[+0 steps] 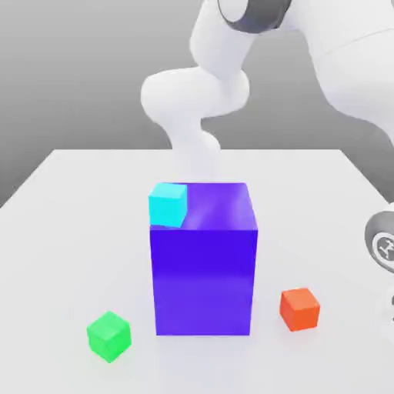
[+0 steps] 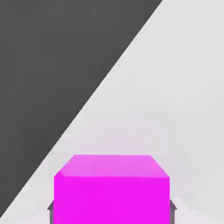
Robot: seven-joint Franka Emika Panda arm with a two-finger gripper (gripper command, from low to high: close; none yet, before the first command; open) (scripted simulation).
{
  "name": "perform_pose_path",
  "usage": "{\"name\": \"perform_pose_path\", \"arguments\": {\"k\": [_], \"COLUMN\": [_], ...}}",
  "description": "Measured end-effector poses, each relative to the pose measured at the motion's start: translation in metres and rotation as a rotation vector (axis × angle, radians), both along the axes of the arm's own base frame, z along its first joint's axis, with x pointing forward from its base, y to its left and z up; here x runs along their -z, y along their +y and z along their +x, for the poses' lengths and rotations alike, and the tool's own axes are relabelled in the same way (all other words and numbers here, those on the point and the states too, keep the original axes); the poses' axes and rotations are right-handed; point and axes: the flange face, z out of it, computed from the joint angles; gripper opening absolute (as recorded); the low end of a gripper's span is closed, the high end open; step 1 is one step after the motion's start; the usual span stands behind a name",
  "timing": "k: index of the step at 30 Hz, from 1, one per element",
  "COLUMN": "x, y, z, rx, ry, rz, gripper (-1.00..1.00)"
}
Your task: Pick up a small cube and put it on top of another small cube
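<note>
You have one magenta cube [image 2: 111,192] clenched in the pincer [image 2: 111,209]; one cyan cube [image 1: 168,205], one green [image 1: 108,335], one orange-red [image 1: 299,308], one big blue-violet block [image 1: 204,269].

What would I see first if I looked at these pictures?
A big blue-violet block stands mid-table in the exterior view, with a small cyan cube at its top corner on that view's left. In the hand view, a bright magenta cube sits between the fingers.

A plain white tabletop [image 1: 69,231] lies under soft, even light, with a flat, dark grey backdrop [image 1: 77,69] rising behind its far edge.
</note>
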Motion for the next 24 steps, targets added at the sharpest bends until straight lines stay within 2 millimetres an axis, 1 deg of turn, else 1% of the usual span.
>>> {"name": "perform_pose_path", "arguments": {"k": [1, 2, 5, 10, 14, 18, 21, 24], "x": [-0.006, -0.017, -0.062, -0.125, -0.171, -0.212, -0.24, -0.265], "y": [0.0, 0.001, -0.001, -0.025, -0.051, -0.08, -0.106, -0.136], "z": [0.0, 0.0, 0.001, 0.013, 0.019, 0.022, 0.023, 0.024], "rx": [0.0, -0.001, -0.016, -0.243, -0.434, -0.619, -0.752, -0.877], "ry": [0.0, 0.0, -0.003, -0.042, -0.068, -0.087, -0.095, -0.098], "rz": [0.0, -0.001, -0.001, -0.021, -0.044, -0.071, -0.092, -0.114], "gripper": [-1.0, -1.0, -1.0, -1.0, -1.0, -1.0, -1.0, -1.0]}}
